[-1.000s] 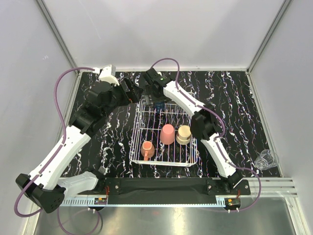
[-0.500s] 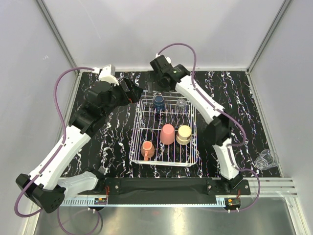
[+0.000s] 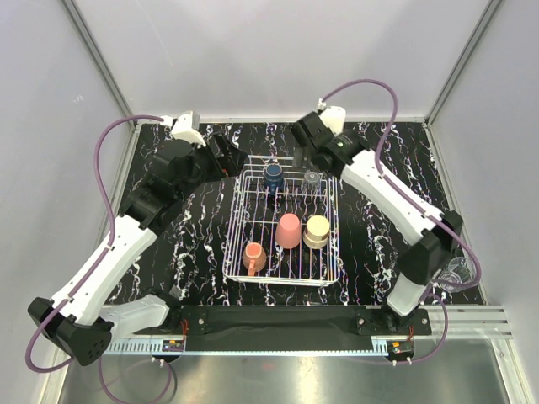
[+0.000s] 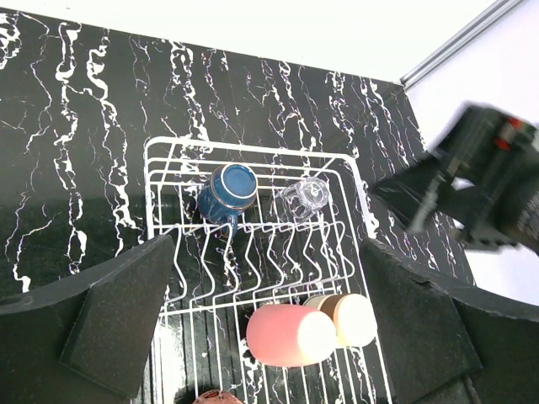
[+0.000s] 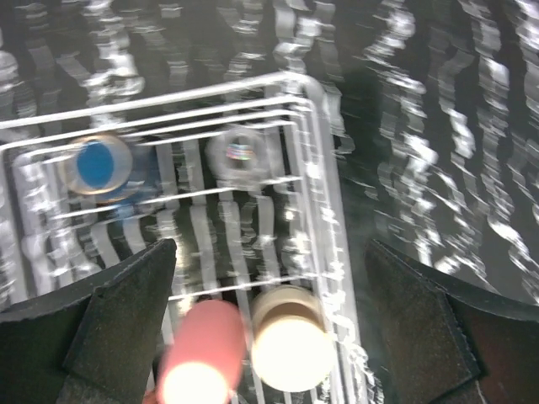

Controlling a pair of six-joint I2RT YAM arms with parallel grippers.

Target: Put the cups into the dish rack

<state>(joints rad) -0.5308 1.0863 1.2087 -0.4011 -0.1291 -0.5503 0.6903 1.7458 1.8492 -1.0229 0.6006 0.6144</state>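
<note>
Rack (image 3: pixel 233 240) held five cups: blue cup (image 3: pixel 273 176), clear glass (image 3: pixel 312 178), pink tumbler (image 3: pixel 289 230), cream cup (image 3: pixel 317 231), orange mug (image 3: pixel 253 256) | sixth, another glass (image 3: pixel 457 273), sat on surface (image 3: pixel 202 244) far right | left hand (image 3: pixel 229 160), right hand (image 3: pixel 310 143) over rack's far corners, both spread, empty

No text, label, brand or number is showing legibly in any of the 3 views. Nothing on the dish rack (image 3: pixel 253 219) is reading as lettering.

dish rack (image 3: pixel 280 281): white coated wire | table (image 3: pixel 202 244): glossy black marble-look
</note>
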